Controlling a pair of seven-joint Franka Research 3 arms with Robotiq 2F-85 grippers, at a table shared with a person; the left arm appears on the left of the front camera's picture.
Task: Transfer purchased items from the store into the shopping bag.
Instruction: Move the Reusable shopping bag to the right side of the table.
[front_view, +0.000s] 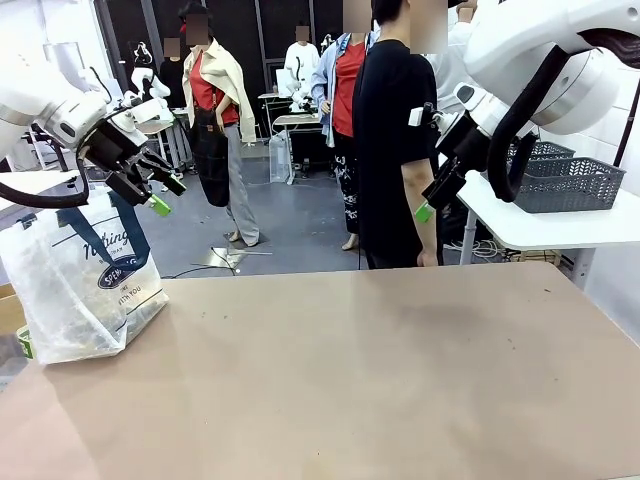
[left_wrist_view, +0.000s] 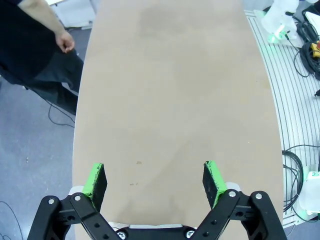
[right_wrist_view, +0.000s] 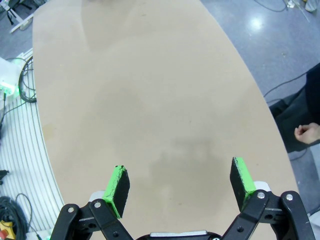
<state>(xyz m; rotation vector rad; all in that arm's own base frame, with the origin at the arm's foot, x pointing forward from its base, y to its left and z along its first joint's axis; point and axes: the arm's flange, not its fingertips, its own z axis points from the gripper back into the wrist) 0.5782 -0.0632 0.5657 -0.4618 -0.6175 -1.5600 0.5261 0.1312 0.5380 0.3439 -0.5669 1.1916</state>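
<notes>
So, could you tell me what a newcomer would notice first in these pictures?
Probably the shopping bag, standing at the left end of the bare brown table. Above it the left gripper hangs open, with the right gripper raised opposite. A person in black stands at the far side, and a dark mesh basket sits on a white side table.

Grey floor (front_view: 300, 225), white side table (front_view: 560, 225)

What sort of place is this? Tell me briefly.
Probably a robot lab staged as a shop checkout: a shopping bag on a bare brown table, a dark mesh basket on a white side table, cables across the floor.
</notes>
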